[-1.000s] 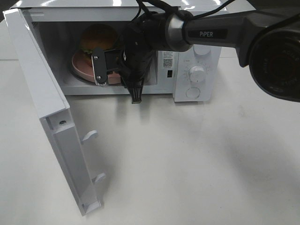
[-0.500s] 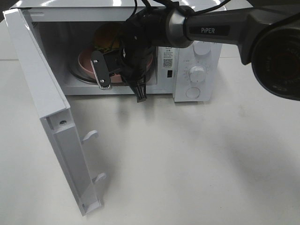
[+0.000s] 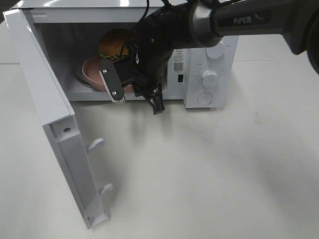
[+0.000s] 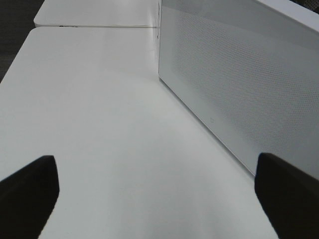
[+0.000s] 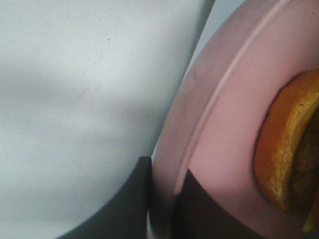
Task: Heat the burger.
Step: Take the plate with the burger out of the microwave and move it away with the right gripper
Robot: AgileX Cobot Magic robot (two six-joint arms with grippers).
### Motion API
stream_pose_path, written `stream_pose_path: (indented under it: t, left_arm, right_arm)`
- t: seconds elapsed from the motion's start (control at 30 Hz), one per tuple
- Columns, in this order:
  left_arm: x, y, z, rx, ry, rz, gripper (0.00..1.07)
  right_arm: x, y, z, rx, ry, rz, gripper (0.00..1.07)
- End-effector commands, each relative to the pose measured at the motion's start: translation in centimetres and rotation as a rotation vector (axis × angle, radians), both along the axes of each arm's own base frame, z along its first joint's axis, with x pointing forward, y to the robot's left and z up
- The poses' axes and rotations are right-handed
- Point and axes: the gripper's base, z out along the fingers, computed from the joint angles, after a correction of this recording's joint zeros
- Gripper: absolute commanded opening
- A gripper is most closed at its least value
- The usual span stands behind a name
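The burger (image 3: 115,44), with a golden-brown bun, sits on a pink plate (image 3: 91,69) inside the open microwave (image 3: 211,56). My right gripper (image 3: 122,90) reaches into the cavity from the front and is shut on the plate's near rim. Up close, the right wrist view shows that pink rim (image 5: 219,124) pinched between the dark fingers (image 5: 199,209), with the burger's bun edge (image 5: 285,144) just beyond. My left gripper (image 4: 159,199) is open above bare table beside the microwave's perforated side wall (image 4: 239,74). The exterior view does not show it.
The microwave door (image 3: 50,109) stands swung wide to the left, its latch hooks (image 3: 95,144) pointing toward the table's middle. Control dials (image 3: 209,78) sit on the microwave's right panel. White table (image 3: 209,174) spreads in front.
My right gripper has closed on the plate's rim and shifted right and slightly toward the front. The plate and burger have moved right with it inside the cavity.
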Motion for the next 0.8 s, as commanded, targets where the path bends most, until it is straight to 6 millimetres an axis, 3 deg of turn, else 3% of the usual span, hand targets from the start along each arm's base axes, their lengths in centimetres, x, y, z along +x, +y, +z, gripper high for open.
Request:
stream_pose_path:
  t: [0.03, 0.23, 0.8]
  left_arm:
    - [-0.2, 0.0, -0.1, -0.001, -0.016, 0.005, 1.0]
    - [-0.2, 0.0, -0.1, -0.001, -0.016, 0.005, 1.0]
    - [-0.2, 0.0, -0.1, 0.0, -0.016, 0.006, 1.0]
  right_arm:
    - [-0.7, -0.2, 1.2, 0.053, -0.06, 0.028, 0.0]
    - [-2.2, -0.8, 0.9, 0.027, -0.063, 0.063, 0.0]
    - [-7.0, -2.8, 2.2, 0.097, -0.149, 0.16, 0.0]
